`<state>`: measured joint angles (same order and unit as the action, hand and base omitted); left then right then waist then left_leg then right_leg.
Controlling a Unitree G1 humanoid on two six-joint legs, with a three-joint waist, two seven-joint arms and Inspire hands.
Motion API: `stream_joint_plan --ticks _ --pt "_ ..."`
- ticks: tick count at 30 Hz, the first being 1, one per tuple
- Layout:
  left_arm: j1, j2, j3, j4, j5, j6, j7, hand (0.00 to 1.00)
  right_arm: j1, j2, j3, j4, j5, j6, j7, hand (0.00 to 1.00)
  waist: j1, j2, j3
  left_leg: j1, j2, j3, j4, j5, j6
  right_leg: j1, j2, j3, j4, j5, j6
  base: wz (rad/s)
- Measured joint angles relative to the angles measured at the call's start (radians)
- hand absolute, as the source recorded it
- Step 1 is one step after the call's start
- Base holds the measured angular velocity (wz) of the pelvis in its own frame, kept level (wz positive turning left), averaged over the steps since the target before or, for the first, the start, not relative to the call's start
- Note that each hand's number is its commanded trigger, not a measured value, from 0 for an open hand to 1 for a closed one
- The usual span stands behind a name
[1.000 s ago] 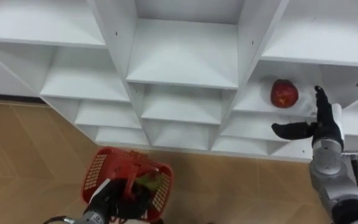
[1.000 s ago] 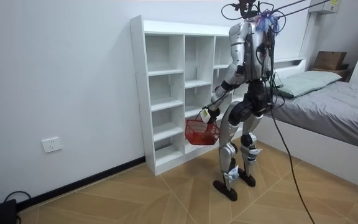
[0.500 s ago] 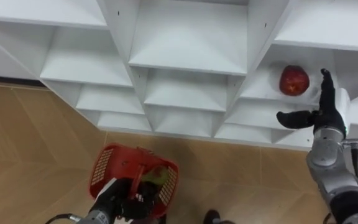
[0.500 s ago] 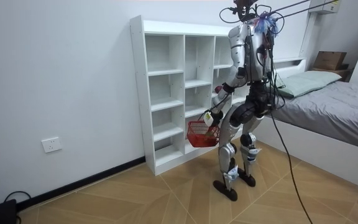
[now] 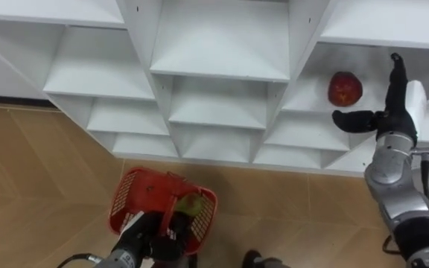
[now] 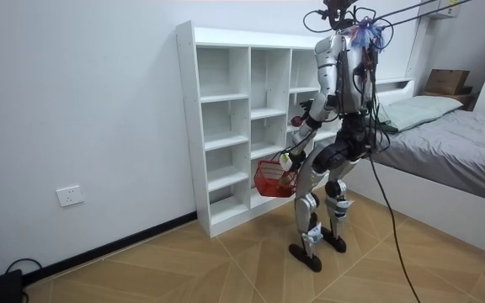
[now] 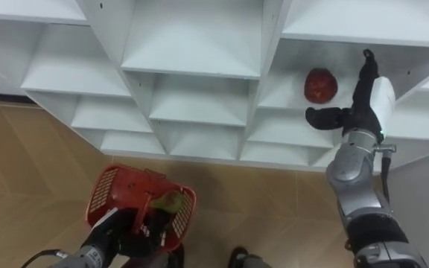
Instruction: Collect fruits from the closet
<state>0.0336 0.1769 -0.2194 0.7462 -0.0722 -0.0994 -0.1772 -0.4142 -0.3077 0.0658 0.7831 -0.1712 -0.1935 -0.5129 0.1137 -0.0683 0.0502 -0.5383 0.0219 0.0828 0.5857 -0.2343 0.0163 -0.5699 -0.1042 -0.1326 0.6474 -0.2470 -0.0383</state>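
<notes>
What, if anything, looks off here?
Nothing stands out. The apple sits whole on its shelf, the open right hand beside it, apart. The left hand holds the red basket by its handle, a green fruit inside, nothing spilled.

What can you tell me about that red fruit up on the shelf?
The red fruit is round and smooth-looking, like an apple, deep red with a slightly darker patch. It sits by itself on a white shelf in the closet's right-hand column, close to the edge. The right robot hand is open just beside it, thumb stretched out below it, apparently not touching it yet.
</notes>
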Motion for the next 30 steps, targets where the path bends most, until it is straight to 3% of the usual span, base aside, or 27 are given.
stream_joint_plan --ticks 10,21,30 --pt "-0.002 -0.001 0.000 -0.001 -0.002 0.014 0.021 1.00 0.001 -0.001 0.001 -0.128 0.000 0.000 -0.030 0.00 -0.003 0.002 -0.0033 -0.009 0.003 0.002 0.006 -0.002 -0.002 -0.007 0.001 -0.003 0.002 -0.002 -0.003 0.00" --pt "0.001 -0.003 -0.011 0.000 0.000 0.028 0.021 1.00 0.002 -0.001 0.012 -0.064 0.018 0.000 -0.029 0.00 0.000 0.018 -0.0132 0.005 0.006 0.001 -0.010 -0.001 -0.002 0.012 0.005 -0.008 -0.021 0.004 -0.002 0.00" --pt "0.002 0.000 -0.034 0.000 -0.001 0.028 0.019 1.00 0.001 -0.002 0.013 -0.039 0.060 0.008 -0.029 0.00 0.002 0.016 -0.0128 0.007 -0.007 0.001 -0.073 0.023 0.003 0.005 -0.002 -0.008 -0.063 0.017 0.005 0.01"
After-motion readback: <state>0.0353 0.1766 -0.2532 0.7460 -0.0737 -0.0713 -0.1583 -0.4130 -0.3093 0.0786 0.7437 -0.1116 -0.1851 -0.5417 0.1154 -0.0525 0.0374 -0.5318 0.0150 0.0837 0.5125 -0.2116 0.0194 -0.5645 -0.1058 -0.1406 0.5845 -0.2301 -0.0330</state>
